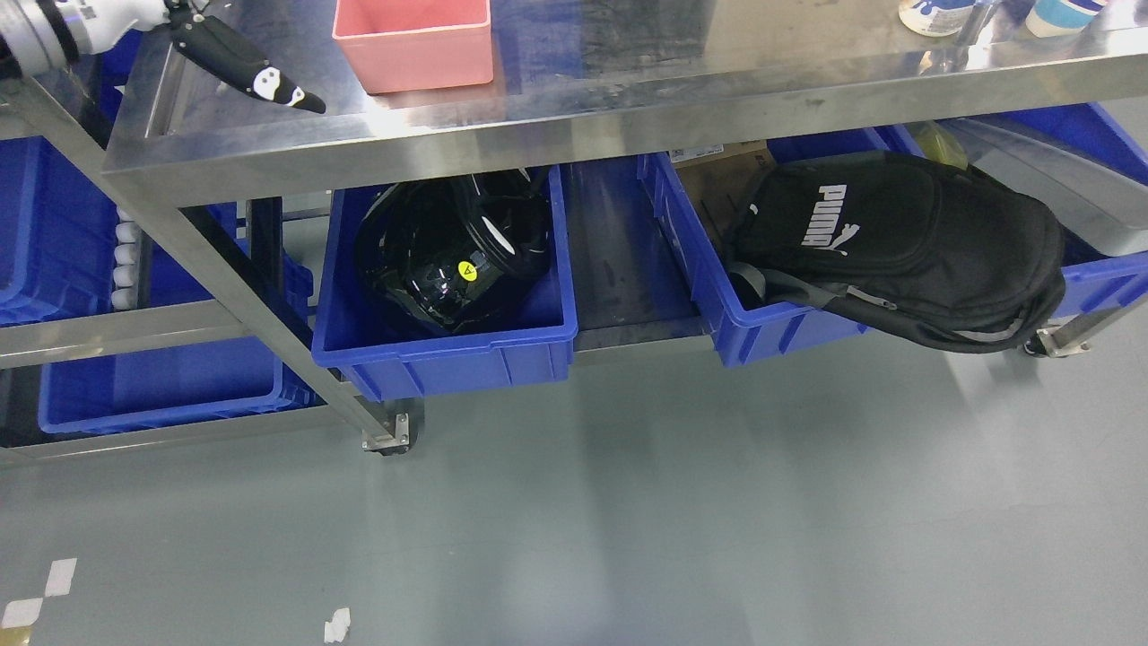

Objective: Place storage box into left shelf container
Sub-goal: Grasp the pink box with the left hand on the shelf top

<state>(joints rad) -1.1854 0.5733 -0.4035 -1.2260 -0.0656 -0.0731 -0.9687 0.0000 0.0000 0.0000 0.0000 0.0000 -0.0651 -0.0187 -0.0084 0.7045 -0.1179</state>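
Pink storage box [413, 43]: far on steel tabletop [628, 90], ungrasped. Left hand [242, 67]: fingers extended, empty, just left of it. Grip both walls squarely before you lower toward blue bin [448, 359].

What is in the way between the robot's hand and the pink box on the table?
Nothing visible. Only bare steel table top lies between the left hand and the pink box, which stands apart to the hand's right.
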